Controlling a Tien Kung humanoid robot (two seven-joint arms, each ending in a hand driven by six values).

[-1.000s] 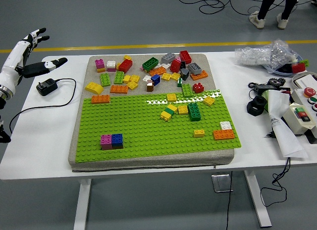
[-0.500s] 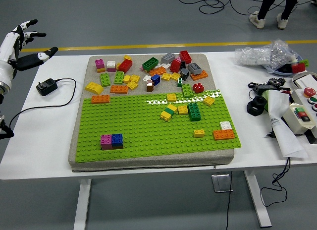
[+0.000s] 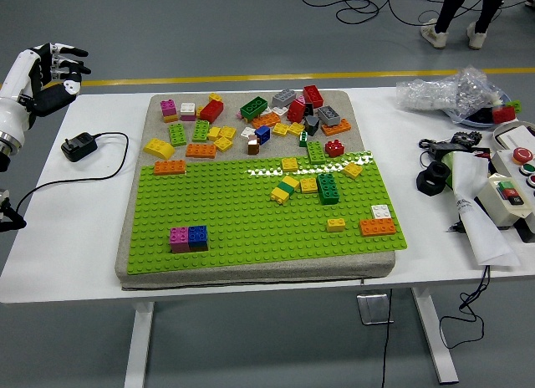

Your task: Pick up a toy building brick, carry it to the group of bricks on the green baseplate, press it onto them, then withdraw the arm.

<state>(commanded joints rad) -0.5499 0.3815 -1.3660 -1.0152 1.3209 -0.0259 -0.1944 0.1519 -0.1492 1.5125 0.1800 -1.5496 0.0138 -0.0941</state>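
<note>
Spanning most of the view, the white worktop point(image 3: 79, 229) carries a grey mat point(image 3: 125, 237) with the green baseplate point(image 3: 251, 221) laid over its near part. Beyond the baseplate's far edge, a loose pile of bricks point(image 3: 251, 120) — red, green, yellow, orange, grey, pink — lies scattered on the bare mat. On the baseplate itself, a magenta and blue group of bricks point(image 3: 188, 237) stands near the left near corner, well apart from a small cluster of yellow and green bricks point(image 3: 305, 187) toward the middle and an orange brick point(image 3: 378, 227) with a white one just beside it at the right. Right of the mat sit a control box with buttons point(image 3: 512, 191), white paper and a clear plastic bag point(image 3: 451, 94). Left of the mat, a black power adapter point(image 3: 77, 145) rests with its cable looping toward the near edge. Past the worktop's far left corner hangs the left hand point(image 3: 46, 70) — its fingers point(image 3: 71, 58) half curled, holding nothing, well apart from every brick.
</note>
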